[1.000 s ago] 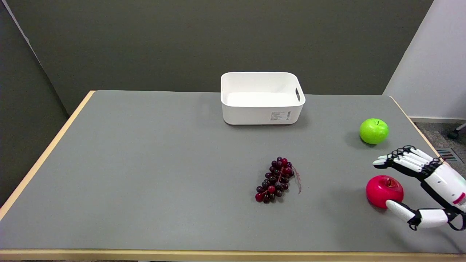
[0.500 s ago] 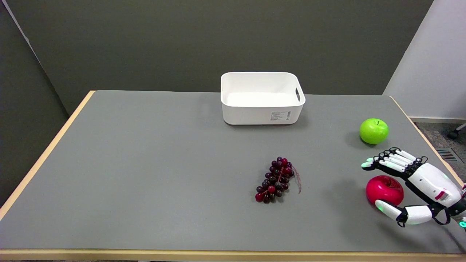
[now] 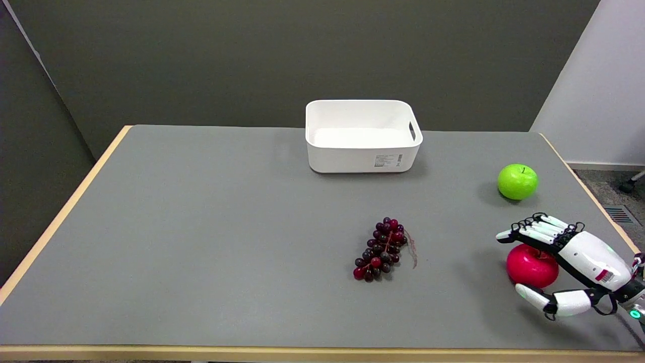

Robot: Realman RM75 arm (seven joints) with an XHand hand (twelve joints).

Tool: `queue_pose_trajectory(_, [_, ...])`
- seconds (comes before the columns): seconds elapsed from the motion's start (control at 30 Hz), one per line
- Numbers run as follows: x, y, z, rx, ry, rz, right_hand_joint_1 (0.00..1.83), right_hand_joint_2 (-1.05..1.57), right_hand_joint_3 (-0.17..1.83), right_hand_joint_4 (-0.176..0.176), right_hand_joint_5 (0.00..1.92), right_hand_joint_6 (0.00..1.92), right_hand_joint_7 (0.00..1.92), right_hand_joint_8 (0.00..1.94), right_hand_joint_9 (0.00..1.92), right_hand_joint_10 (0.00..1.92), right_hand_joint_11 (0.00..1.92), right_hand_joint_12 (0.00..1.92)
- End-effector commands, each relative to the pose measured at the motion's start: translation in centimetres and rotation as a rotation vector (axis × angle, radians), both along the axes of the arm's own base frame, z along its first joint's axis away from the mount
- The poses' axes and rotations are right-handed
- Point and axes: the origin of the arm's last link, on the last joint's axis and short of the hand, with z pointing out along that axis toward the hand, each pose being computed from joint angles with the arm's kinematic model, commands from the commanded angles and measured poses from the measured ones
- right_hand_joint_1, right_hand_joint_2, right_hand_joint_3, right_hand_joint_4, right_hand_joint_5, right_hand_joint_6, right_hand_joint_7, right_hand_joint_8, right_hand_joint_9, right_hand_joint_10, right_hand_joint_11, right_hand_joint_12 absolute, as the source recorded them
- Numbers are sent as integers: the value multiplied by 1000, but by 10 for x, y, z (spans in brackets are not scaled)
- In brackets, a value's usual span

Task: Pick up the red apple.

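The grey table bears a white bin, grapes, a green apple and a red apple.

We see a worktop with a flat, dull grey top and a pale wood-look edge. The red apple is smooth and shiny. The green apple shines too. The bin looks like smooth white plastic. The grapes are dark and a little glossy. The robot hand is glossy white and black plastic.

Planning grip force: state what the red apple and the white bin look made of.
Red apple: probably plastic imitation fruit; uniform glossy red with a soft highlight.
White bin: looks like moulded plastic, smooth semi-matte, with rounded corners, a cut-out handle and a label.
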Motion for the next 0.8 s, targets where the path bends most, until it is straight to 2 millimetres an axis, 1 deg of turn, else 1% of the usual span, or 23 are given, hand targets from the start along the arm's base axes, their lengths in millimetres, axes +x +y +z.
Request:
queue_pose_trajectory(0.03, [-5,2,-6,12,70,10,790,674,925,153,401,868,550,639,486,1010,281,1379])
queue_pose_trajectory(0.13, [-5,2,-6,12,77,12,902,690,936,173,439,986,605,760,544,1077,317,1413])
queue_pose_trajectory(0.27, [-5,1,-5,10,77,14,985,750,948,176,489,1154,680,957,635,1192,361,1439])
queue_pose_trajectory(0.3, [-5,0,-5,9,78,15,1011,800,882,155,505,1221,703,1016,654,1219,369,1446])
queue_pose_trajectory(0.33, [-5,0,-5,9,78,15,1061,959,603,80,533,1381,741,1148,675,1241,377,1465])
queue_pose_trajectory(0.37, [-5,0,-5,9,78,15,1119,1141,283,-7,566,1566,785,1300,699,1267,385,1486])
queue_pose_trajectory(0.4, [-5,0,-5,9,78,15,1139,1181,202,-34,578,1595,808,1326,725,1262,420,1470])
queue_pose_trajectory(0.43, [-5,0,-5,9,78,15,1148,1179,192,-44,584,1577,823,1313,752,1248,464,1443])
queue_pose_trajectory(0.47, [-5,0,-5,8,78,15,1207,1162,198,-75,594,1565,839,1301,744,1303,472,1453])
queue_pose_trajectory(0.5, [-5,-1,-5,6,79,15,1292,1138,210,-120,606,1554,857,1289,723,1391,467,1478])
queue_pose_trajectory(0.53, [-5,-1,-5,6,80,15,1336,1123,220,-142,610,1547,862,1282,721,1436,465,1496])
queue_pose_trajectory(0.6, [-4,-2,-4,3,91,19,1338,1110,240,-142,597,1543,838,1283,775,1440,469,1524])
queue_pose_trajectory(0.67, [-4,-2,-4,0,105,26,1339,1105,248,-143,601,1537,843,1279,778,1443,480,1512])
queue_pose_trajectory(0.8, [-3,-4,-4,1,106,34,1343,1050,347,-142,617,1523,855,1257,806,1468,498,1513])
